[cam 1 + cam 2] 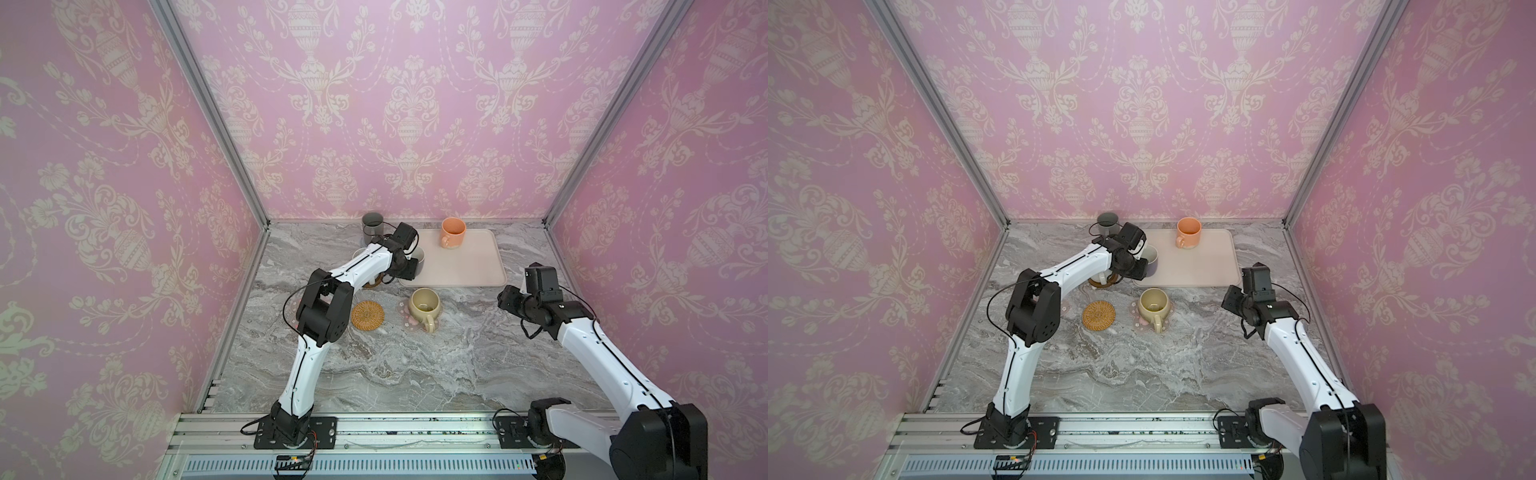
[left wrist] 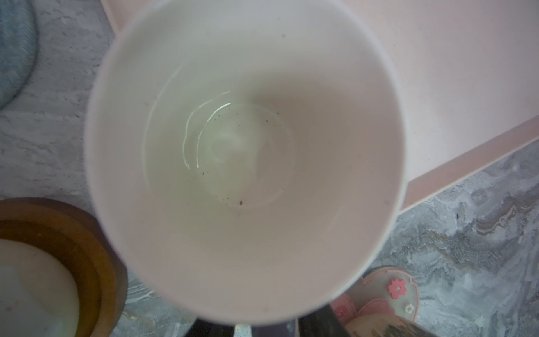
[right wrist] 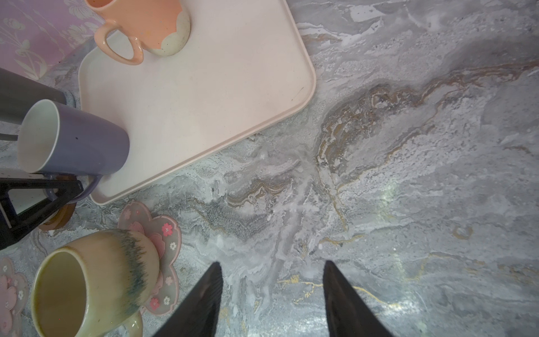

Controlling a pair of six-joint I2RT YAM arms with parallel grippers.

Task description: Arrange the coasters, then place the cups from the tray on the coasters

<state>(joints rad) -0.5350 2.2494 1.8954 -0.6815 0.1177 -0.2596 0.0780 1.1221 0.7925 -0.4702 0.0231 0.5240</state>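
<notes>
At the far left back, the grey mug [image 1: 372,228] stands on the blue coaster [image 2: 14,52]. Nearer, under the left arm, the white mug [image 2: 35,291] sits on the brown coaster [image 2: 96,262]. Nearer again, a flower coaster [image 3: 8,291] lies bare, mostly hidden behind that arm's elbow in both top views. Just right of it the rattan coaster [image 1: 368,316] is bare too. The left gripper [image 1: 411,270] is at the tray's near-left corner with its fingers [image 3: 43,186] at the handle of the lavender mug [image 3: 87,140]. I cannot tell whether they clamp the handle or only flank it. Its wrist camera looks straight down into this mug. The mug is upright at that corner, beside the white mug, and I cannot tell whether it rests on the tray or hangs just above it. Right of the rattan coaster, the beige mug [image 1: 424,309] stands on the other flower coaster [image 3: 166,233], handle toward the robot, close to the tray's near edge. The tray [image 1: 469,266] lies at the back centre of the table [image 1: 415,374]. The peach mug [image 1: 452,232] stands upright near its far edge. At the right, the right gripper [image 3: 271,264] hovers over bare table just off the tray's near-right corner, its jaws well apart and holding nothing.
</notes>
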